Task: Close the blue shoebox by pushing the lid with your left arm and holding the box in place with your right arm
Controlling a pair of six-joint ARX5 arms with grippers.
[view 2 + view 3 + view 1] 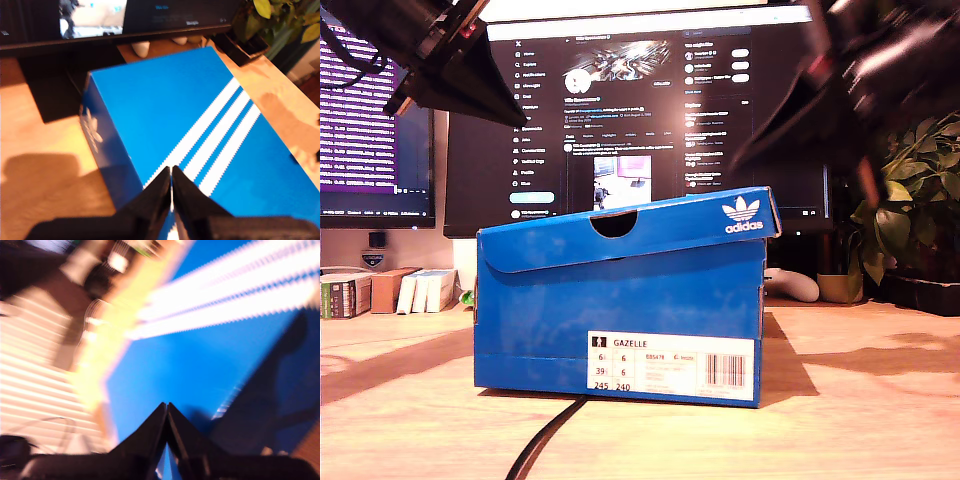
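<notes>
The blue cardboard shoebox's white-striped lid, raised toward the exterior view's 3 o'clock, lies directly beneath both grippers' empty, pressed-together fingers.

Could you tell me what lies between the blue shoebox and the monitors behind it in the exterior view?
Wooden desk and a monitor's black stand lie between the blue shoebox and the monitors; a white object sits off the box's right end.
</notes>
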